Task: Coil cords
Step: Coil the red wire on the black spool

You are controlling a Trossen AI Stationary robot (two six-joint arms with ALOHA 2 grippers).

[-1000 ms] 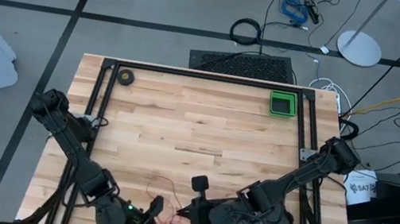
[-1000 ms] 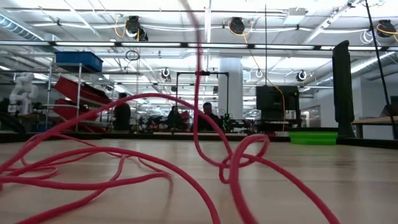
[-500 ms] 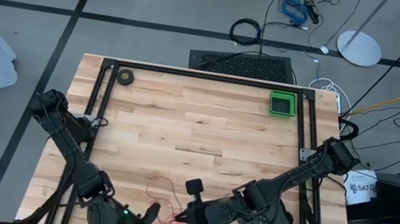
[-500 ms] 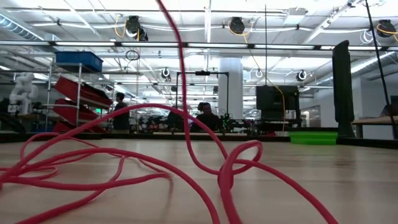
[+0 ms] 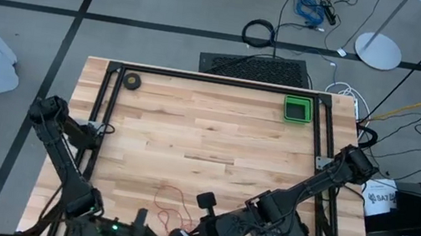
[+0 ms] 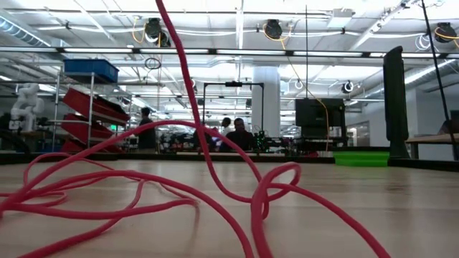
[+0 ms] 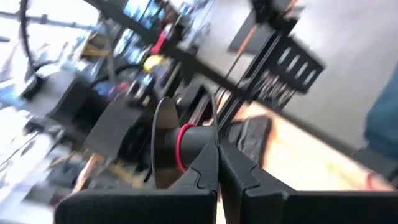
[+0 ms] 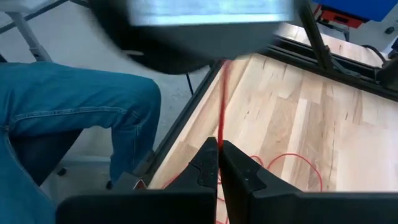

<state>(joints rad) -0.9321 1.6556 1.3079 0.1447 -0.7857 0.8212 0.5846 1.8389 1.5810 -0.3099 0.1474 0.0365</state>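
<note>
Cords: we find red wire lying in loose loops on the desk ahead of both pincers, one strand rising steeply out of the low view. The right pincer, fingers pressed together, pinches that red strand at the desk's near edge. The left pincer, just beside it, is likewise closed, tips against a dark spool with a red band; we cannot tell whether it grips it. We judge the risks as follows: slack loops may snag or knot when drawn in, and the thin strand may slip from the pinch under tension.
</note>
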